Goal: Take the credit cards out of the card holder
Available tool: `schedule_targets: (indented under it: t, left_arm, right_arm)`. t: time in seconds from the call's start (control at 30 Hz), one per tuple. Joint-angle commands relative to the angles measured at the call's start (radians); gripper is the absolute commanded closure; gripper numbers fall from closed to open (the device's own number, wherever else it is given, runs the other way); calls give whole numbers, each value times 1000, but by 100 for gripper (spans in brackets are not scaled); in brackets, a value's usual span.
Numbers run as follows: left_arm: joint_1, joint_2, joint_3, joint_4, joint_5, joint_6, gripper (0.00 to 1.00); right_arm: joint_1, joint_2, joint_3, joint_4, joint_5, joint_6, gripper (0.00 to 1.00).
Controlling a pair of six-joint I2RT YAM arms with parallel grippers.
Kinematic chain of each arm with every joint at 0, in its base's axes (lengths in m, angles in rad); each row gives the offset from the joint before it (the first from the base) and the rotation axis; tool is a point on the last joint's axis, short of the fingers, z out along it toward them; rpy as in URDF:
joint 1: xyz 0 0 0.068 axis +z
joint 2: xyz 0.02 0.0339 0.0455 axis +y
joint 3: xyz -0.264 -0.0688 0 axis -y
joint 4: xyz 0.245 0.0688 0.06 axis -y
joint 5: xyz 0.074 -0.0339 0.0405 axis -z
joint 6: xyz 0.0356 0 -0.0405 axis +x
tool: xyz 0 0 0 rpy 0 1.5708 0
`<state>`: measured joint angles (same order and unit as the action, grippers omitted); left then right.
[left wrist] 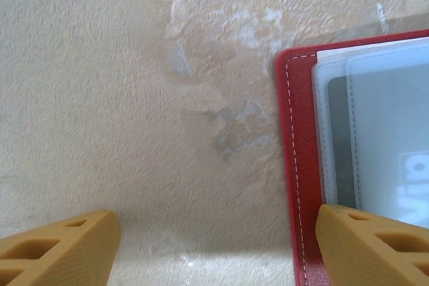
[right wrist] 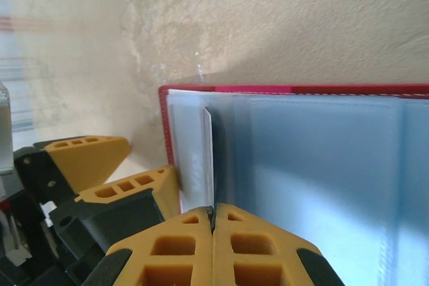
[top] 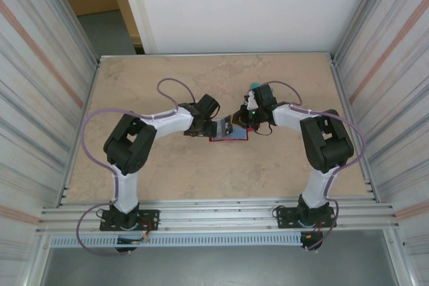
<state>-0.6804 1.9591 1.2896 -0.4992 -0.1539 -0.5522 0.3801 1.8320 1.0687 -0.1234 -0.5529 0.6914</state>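
The right fingers [right wrist: 261, 252] are pinching shut on the near edge of a thin credit card [right wrist: 209, 165], which is showing edge-on and running lengthwise straight away from them into the open card holder [right wrist: 301, 89] lying on the surface [left wrist: 134, 98]. The left fingers [left wrist: 375, 246] are gaping wide, gripping nothing, one sitting over the holder's red border; the right arm looks set for a straight draw back along the card's length.

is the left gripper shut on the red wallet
No, the left gripper is open, one finger over the table, the other at the edge of the wallet.
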Motion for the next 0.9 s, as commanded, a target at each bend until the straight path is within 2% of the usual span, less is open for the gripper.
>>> schedule_targets:
  t: [0.0, 0.3, 0.53, 0.63, 0.87]
  left_arm:
    - [-5, -15, -1, -147, 35, -17, 20]
    - [-8, 1, 72, -125, 108, 1, 14]
    - [-13, 53, 105, -121, 120, -1, 12]
    - [-13, 72, 111, -122, 122, 1, 11]
    - [-13, 100, 116, -126, 134, -3, 11]
  right_arm:
    - [10, -9, 32, -142, 59, -69, 100]
    - [24, 7, 54, -140, 56, -53, 100]
    - [37, 10, 57, -120, 36, -50, 87]
    - [47, 25, 68, -119, 34, -49, 85]
    - [76, 62, 111, -139, 57, -53, 87]
